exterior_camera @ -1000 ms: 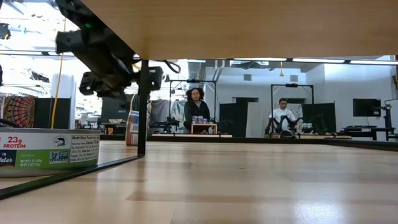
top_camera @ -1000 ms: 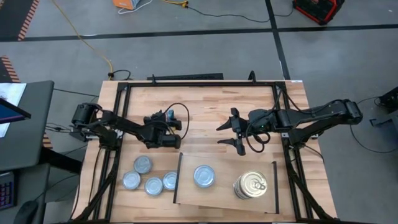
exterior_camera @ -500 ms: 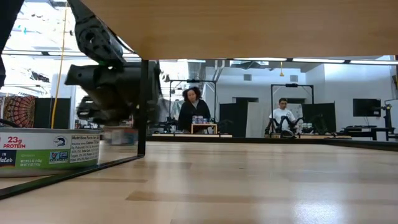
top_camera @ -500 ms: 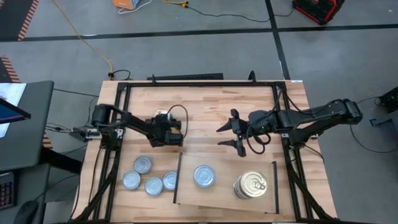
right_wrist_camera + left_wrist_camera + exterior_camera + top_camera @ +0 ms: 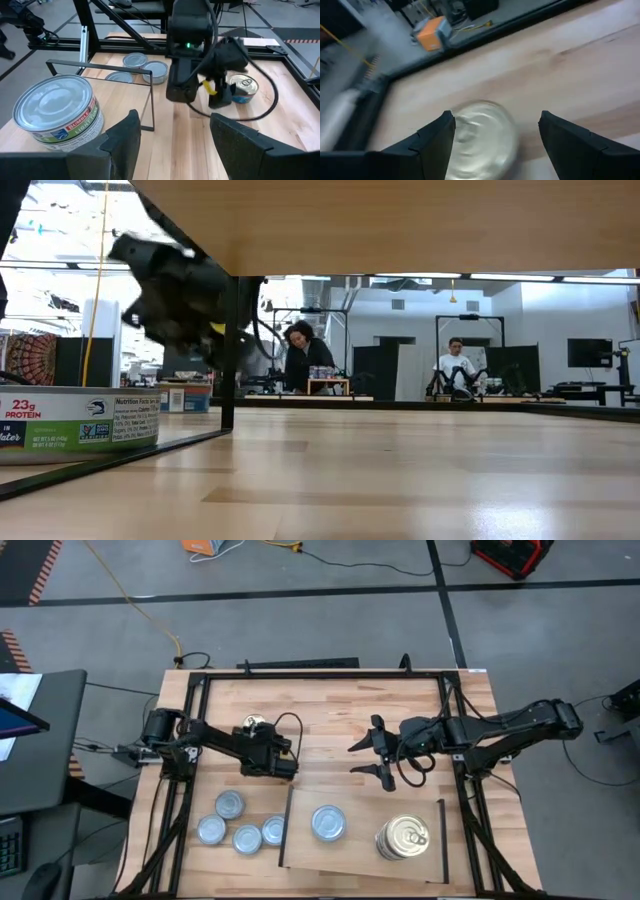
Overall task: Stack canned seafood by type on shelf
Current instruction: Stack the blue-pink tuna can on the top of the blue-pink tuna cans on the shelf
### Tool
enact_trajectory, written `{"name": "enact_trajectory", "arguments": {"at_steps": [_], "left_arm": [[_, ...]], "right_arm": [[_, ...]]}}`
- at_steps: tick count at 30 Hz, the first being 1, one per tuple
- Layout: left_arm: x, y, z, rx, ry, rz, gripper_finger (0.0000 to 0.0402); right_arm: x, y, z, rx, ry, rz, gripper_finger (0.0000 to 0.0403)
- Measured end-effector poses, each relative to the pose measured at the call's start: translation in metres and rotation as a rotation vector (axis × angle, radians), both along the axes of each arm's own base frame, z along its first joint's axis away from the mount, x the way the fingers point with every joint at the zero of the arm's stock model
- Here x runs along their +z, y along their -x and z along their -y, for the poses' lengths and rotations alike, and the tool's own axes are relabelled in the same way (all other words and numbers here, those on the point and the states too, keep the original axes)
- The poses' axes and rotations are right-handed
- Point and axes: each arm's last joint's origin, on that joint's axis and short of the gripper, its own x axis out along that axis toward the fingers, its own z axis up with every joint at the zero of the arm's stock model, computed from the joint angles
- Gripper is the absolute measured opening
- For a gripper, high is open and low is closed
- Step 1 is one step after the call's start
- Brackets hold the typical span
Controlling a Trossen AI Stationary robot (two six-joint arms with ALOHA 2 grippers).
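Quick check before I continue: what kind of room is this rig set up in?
Most likely a robotics lab or workshop, not a shop. The table stands on a bare concrete floor with loose cables, and the low view shows people seated at benches among monitors and more equipment.

On the shelf (image 5: pixel 360 845) one tin stack (image 5: pixel 328 823) stands left of another stack (image 5: pixel 403 838); four tins (image 5: pixel 239 823) cluster on the tabletop (image 5: pixel 330 705) just left of the shelf; a lone tin (image 5: pixel 252 725) lies behind them, by the left gripper (image 5: pixel 262 743).
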Motion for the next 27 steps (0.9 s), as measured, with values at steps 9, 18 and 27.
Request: {"name": "enact_trajectory", "arguments": {"at_steps": [9, 18, 27], "left_arm": [[0.015, 0.016, 0.001, -0.164, 0.157, -0.638, 0.0274], [0.024, 0.048, 0.003, -0.319, 0.196, -0.726, 0.0235], [0.065, 0.094, 0.002, -0.665, 0.31, -0.533, 0.0195]], "right_arm": [[-0.002, 0.0, 0.0, 0.0, 0.001, -0.005, 0.0265], [-0.005, 0.001, -0.001, -0.001, -0.01, -0.029, 0.0265], [-0.005, 0.001, 0.0, -0.01, -0.02, -0.027, 0.0265]]}}
